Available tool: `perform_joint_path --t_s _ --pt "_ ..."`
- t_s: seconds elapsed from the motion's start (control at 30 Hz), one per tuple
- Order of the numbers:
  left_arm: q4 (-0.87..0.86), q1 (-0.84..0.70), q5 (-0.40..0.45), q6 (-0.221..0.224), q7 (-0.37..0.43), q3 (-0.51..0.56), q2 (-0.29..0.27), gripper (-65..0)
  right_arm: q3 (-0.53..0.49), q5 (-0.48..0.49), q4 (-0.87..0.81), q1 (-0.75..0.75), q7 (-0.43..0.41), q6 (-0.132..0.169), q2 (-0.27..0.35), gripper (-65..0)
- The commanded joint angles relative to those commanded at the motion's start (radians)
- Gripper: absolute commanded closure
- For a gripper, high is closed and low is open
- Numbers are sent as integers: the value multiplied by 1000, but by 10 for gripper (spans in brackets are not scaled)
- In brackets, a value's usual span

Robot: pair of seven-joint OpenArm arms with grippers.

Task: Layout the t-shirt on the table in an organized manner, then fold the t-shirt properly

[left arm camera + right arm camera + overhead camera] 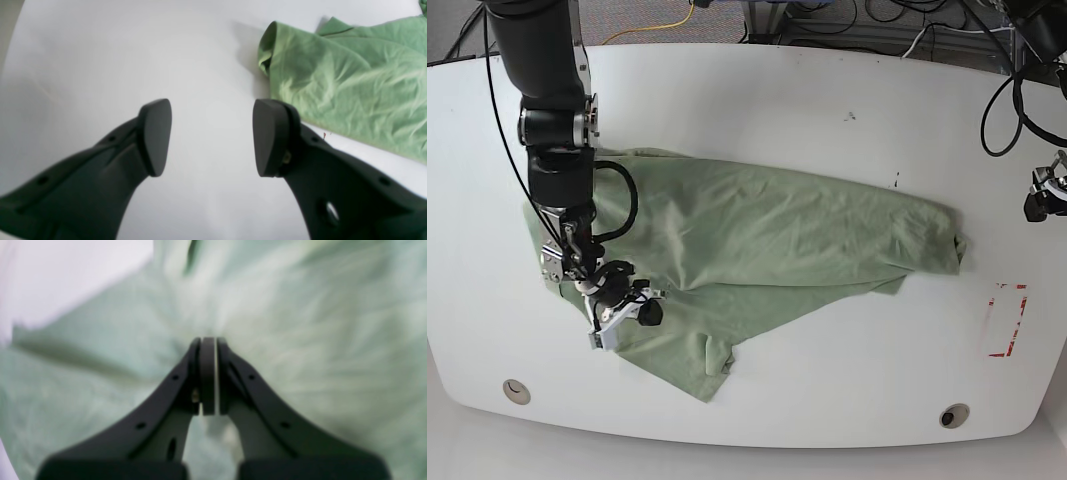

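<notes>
While my right gripper [208, 340] is clenched empty above the t-shirt [757, 250], rumpled on the table [827, 100] beneath it, my left gripper [211, 136] hangs released beside a sleeve, so I'd grip first, then drag outward slowly, low, keeping fabric taut.

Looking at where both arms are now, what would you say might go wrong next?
The right gripper, its fingers pinched shut above the wrinkly pale green t-shirt, may grasp one layer only and slip. The left gripper hangs open over the bare glossy white table, so a one-sided pull could bunch the cloth.
</notes>
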State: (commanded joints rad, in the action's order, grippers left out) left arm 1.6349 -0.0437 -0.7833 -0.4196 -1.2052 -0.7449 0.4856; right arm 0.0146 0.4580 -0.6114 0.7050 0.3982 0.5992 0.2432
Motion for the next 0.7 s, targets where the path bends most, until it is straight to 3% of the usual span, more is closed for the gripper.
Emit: perform_joint_path --t_s 0.13,0.17,0.33,0.5,0.7 --pt "0 0 0 0 0 2 -2 -360 34 21 -170 -25 169 3 20 -230" --pt "0 0 0 0 0 2 -3 -360 71 49 -265 -64 242 3 29 -298" --pt "0 0 0 0 0 2 -25 -360 222 144 -608 -229 442 -2 40 -469" --pt "0 3 0 0 0 2 -29 -360 367 201 -833 -371 582 -3 40 -561" --pt "0 8 0 0 0 3 -58 -360 523 226 -951 -516 655 -3 41 -614"
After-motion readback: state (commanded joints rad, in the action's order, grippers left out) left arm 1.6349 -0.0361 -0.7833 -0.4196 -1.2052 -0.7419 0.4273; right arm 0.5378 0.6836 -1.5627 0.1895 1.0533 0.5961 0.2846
